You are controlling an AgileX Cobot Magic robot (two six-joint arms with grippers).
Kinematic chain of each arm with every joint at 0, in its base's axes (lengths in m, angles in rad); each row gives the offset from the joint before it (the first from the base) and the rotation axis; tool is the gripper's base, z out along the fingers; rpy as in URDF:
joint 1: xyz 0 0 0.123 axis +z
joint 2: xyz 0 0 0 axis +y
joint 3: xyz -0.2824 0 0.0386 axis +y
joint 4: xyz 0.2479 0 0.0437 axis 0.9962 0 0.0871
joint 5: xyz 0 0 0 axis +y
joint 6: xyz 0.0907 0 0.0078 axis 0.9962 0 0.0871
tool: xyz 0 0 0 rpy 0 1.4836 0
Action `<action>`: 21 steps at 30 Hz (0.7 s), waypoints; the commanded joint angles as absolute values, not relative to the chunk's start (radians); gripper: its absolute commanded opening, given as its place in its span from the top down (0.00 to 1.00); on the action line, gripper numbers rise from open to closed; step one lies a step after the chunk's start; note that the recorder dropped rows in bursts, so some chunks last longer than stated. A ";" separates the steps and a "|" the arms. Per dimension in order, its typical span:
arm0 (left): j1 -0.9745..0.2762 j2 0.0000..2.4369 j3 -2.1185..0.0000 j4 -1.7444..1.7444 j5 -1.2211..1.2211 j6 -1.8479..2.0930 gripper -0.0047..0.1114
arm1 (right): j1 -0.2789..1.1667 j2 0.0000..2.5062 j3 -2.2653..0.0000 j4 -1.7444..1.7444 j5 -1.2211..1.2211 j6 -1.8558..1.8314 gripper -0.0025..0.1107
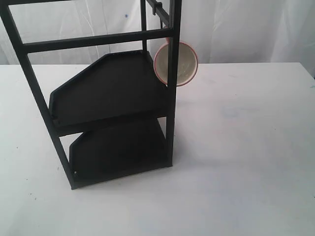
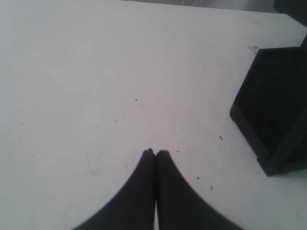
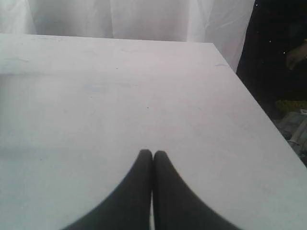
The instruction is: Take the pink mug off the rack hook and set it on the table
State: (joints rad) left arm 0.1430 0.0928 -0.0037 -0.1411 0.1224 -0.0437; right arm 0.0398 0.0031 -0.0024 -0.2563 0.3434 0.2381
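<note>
The pink mug (image 1: 188, 64) hangs high on the black rack (image 1: 171, 123), cream mouth facing me, partly behind a post and above the tabletop (image 1: 246, 147). I see the left pincer (image 2: 154, 152) and right pincer (image 3: 152, 153) both pressed together, empty, over bare tabletop.

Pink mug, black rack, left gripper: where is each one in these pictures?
pink mug (image 1: 188, 64), exterior view, on its cream inside.
rack (image 1: 110, 83), exterior view, on the bare upper shelf.
left gripper (image 2: 155, 153), left wrist view, where its shut fingertips meet.
</note>
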 commanded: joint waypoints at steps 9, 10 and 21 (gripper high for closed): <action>0.137 0.086 0.000 -0.149 0.128 -0.047 0.96 | 0.040 0.000 0.000 -0.267 0.034 0.229 0.98; 0.137 0.086 0.000 -0.149 0.128 -0.047 0.96 | 0.040 0.000 0.000 -0.265 0.000 0.229 0.98; 0.137 0.086 0.000 -0.149 0.128 -0.047 0.96 | 0.040 0.000 0.000 -0.246 -0.358 0.243 0.98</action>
